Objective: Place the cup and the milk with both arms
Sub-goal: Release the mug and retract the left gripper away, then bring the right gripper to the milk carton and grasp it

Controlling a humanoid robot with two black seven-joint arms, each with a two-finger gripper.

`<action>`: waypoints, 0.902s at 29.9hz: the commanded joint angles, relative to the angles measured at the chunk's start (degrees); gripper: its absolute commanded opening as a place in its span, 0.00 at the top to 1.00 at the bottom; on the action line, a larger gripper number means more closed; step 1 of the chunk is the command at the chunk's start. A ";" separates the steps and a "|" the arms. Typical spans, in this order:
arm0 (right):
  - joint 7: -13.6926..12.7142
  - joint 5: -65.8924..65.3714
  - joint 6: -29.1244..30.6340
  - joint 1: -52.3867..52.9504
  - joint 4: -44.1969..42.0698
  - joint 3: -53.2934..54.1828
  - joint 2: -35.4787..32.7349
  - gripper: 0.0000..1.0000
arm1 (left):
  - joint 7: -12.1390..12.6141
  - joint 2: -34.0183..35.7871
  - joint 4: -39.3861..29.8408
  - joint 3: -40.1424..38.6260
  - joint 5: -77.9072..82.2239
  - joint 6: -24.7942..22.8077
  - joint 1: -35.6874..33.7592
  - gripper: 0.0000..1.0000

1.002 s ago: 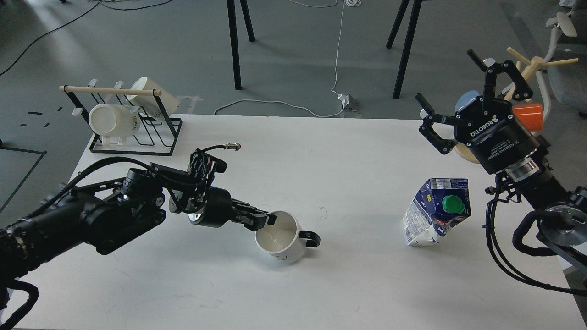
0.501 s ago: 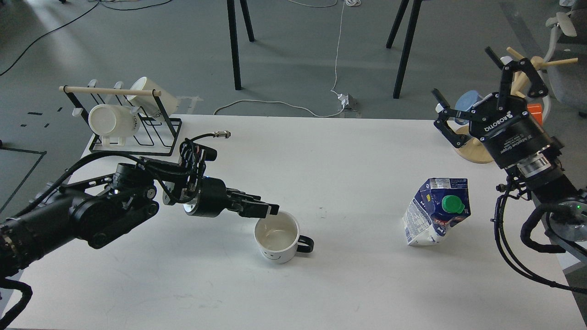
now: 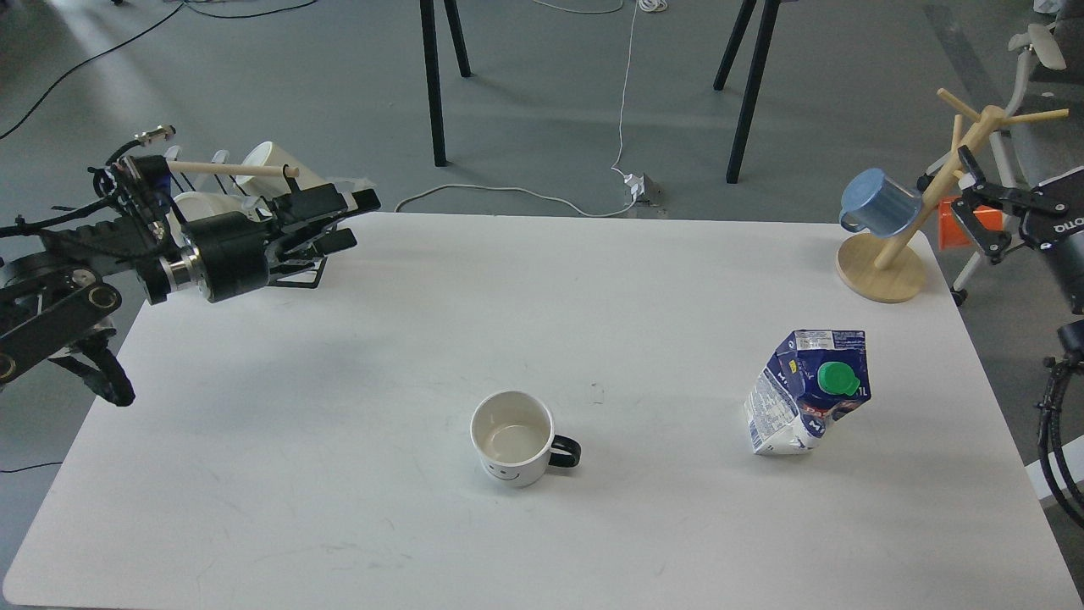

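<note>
Cup (image 3: 513, 437) and milk carton (image 3: 807, 392) are sitting upright on the tabletop (image 3: 356, 356), left gripper (image 3: 343, 219) and right gripper (image 3: 974, 207) both hovering with jaws spread, gripping nothing.

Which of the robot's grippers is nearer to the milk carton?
Right. The right gripper is up and right of the milk carton, beyond the table edge; the left gripper is far left.

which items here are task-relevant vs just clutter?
Task items:
- white smiley cup, upright on the table
- milk carton, upright, dented, green cap
- left gripper and right gripper, both holding nothing

Just lying about:
- wire rack with white cups, far-left corner
- wooden mug tree with blue cup
- orange cup behind it
</note>
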 commanded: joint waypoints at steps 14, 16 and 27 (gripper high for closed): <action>0.00 16.96 0.00 -30.92 4.45 -0.42 -8.59 0.01 | 0.00 0.17 1.43 -2.64 -10.74 -0.01 2.90 0.02; 0.00 16.53 0.00 -33.82 4.90 -0.51 -8.06 0.01 | 0.00 0.09 1.43 -2.64 -10.65 -0.01 3.34 0.02; 0.00 12.49 0.00 -36.83 4.90 -4.46 -1.04 0.01 | 0.00 -2.28 2.05 -2.47 -10.65 -0.01 4.22 0.02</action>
